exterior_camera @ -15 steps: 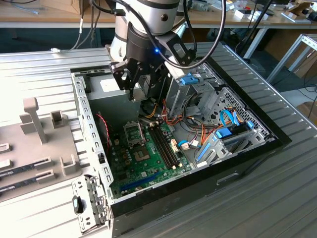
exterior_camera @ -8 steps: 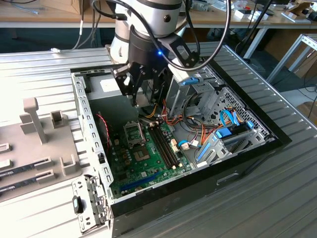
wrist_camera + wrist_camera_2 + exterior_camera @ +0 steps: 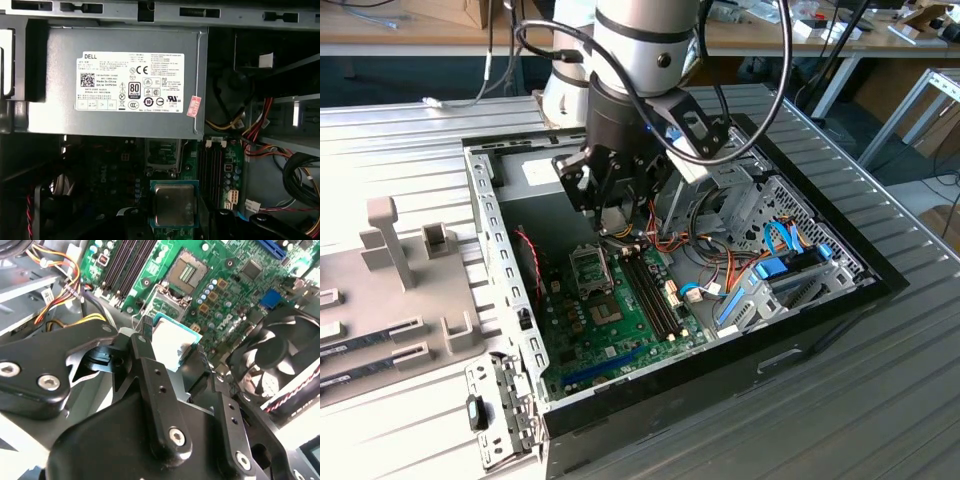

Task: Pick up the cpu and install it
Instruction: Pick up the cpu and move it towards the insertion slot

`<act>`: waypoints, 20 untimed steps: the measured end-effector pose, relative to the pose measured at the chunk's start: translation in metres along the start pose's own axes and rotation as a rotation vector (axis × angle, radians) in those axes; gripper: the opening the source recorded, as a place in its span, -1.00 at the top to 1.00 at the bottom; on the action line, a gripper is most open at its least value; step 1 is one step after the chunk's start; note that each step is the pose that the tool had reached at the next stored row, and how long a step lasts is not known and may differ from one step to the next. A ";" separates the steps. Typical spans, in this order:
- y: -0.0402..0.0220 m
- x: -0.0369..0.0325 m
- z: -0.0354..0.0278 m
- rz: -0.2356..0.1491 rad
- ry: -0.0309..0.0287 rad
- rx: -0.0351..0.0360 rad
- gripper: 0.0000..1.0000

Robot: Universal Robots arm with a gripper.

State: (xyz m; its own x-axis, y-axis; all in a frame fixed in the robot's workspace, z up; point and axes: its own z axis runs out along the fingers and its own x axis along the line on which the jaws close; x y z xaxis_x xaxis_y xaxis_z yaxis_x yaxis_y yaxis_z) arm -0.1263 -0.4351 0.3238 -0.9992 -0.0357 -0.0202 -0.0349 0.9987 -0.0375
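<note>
Ridged metal desk (image 3: 880,400) carries an open computer case (image 3: 800,345). Black fingers (image 3: 150,365) pinch the cpu (image 3: 172,337) by its edges above the green motherboard (image 3: 585,345). In the exterior view they are at one o'clock from the empty socket (image 3: 590,268).

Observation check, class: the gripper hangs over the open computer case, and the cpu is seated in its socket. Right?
No. The second wrist view shows the gripper holding the cpu, its socket empty; the exterior view confirms it over the open computer case.
</note>
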 end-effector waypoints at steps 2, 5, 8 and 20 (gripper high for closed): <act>-0.0032 0.0001 0.0035 0.000 0.0001 0.0001 0.05; -0.0084 0.0001 0.0075 0.000 -0.0001 -0.0001 0.05; -0.0128 -0.0001 0.0110 0.000 0.0000 0.0000 0.05; -0.0259 -0.0018 0.0266 0.000 0.0000 0.0000 0.05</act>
State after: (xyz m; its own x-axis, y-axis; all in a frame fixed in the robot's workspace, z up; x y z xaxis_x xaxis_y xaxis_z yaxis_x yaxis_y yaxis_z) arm -0.1230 -0.4619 0.2983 -0.9992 -0.0357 -0.0202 -0.0349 0.9987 -0.0375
